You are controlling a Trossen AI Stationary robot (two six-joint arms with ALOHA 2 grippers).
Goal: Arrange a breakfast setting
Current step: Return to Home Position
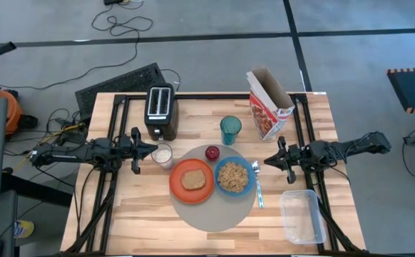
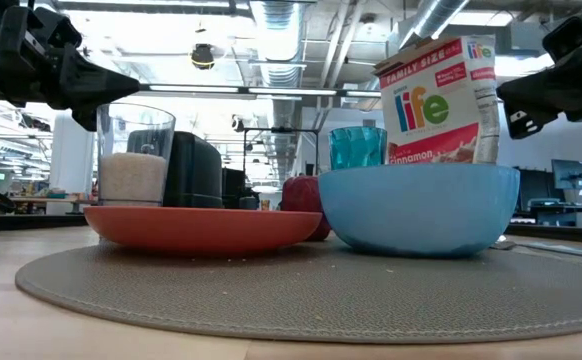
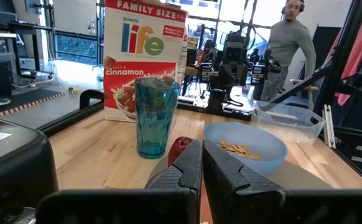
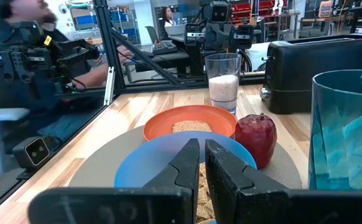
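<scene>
A round grey-beige mat (image 1: pixel 214 213) lies at the table's middle. On it stand a red-orange plate (image 1: pixel 179 187) bearing a toast slice (image 1: pixel 193 180), a blue bowl (image 1: pixel 234 177) of cereal, a small red fruit (image 1: pixel 212 152) and a spoon (image 1: pixel 259 191) along its right edge. A teal tumbler (image 1: pixel 230 130) stands just beyond the mat. A small clear glass (image 1: pixel 163 155) with white contents stands left of the plate. My left gripper (image 1: pixel 152 150) is shut, just left of the glass and above table level. My right gripper (image 1: pixel 266 163) is shut, raised, right of the bowl.
A black toaster (image 1: pixel 161 111) stands at the far left of centre and a red-and-white cereal box (image 1: pixel 268 106) at the far right. A clear plastic container (image 1: pixel 301 215) sits at the near right. People show in the room beyond the table (image 3: pixel 290 43).
</scene>
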